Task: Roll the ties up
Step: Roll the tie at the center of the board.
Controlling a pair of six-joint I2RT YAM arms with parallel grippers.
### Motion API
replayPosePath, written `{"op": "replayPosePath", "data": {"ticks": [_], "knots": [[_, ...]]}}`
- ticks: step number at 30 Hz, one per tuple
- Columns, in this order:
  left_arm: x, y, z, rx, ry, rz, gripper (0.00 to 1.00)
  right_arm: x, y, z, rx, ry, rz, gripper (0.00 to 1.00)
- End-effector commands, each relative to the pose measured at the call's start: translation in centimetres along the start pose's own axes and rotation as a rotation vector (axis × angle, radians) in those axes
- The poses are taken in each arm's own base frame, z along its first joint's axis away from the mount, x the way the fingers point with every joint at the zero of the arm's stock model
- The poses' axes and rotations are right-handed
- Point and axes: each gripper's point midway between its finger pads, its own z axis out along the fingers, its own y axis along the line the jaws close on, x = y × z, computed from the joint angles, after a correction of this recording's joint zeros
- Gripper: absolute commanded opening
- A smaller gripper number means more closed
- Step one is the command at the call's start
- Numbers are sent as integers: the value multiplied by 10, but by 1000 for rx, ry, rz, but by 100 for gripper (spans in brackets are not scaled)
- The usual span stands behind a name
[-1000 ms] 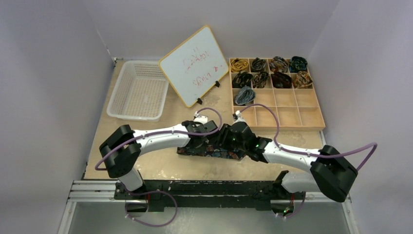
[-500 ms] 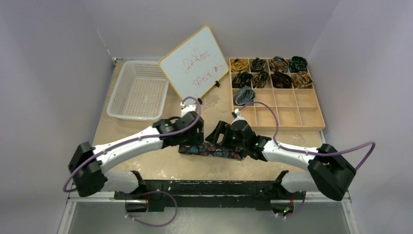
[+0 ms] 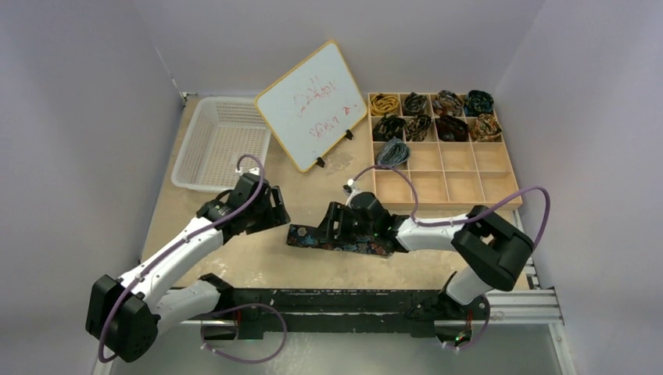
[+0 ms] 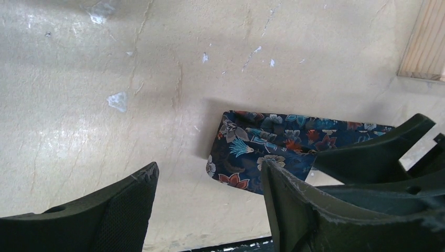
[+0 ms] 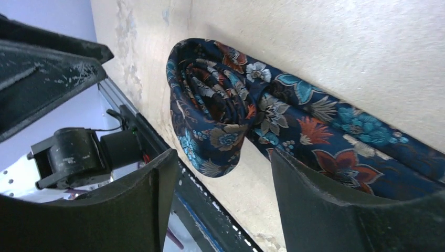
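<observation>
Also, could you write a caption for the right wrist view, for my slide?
Open right gripper straddling the rolled-up end of a navy floral fabric necktie on the beige table.

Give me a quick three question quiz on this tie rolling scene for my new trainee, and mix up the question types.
1. True or false: the left gripper has its jaws clamped on the floral tie.
2. In the wooden tray, which compartment holds the grey-blue rolled tie? A) back row, rightmost. B) third row from the back, leftmost. C) front row, rightmost.
3. How many rolled ties lie in that tray altogether?
Key: 1 false, the jaws stand open with nothing in them; 2 B; 3 nine.
</observation>
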Motion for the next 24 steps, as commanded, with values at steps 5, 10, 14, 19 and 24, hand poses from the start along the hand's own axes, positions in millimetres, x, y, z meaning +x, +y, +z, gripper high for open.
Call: {"op": "replayPosePath", "data": {"ticks": [5,10,14,19,24], "knots": [[2,-6,9,114,44,-5,70,-2,15,10,-18,26,-32,55],[9,-5,13,129,64,-9,69,0,4,7,18,33,-25,46],[16,-6,18,154,78,-19,69,-2,6,10,11,40,-59,37],[19,-8,22,178,73,-30,69,-4,-4,17,46,54,-80,34],[19,-8,25,185,65,-30,69,-4,-18,24,97,77,-103,34]]}}
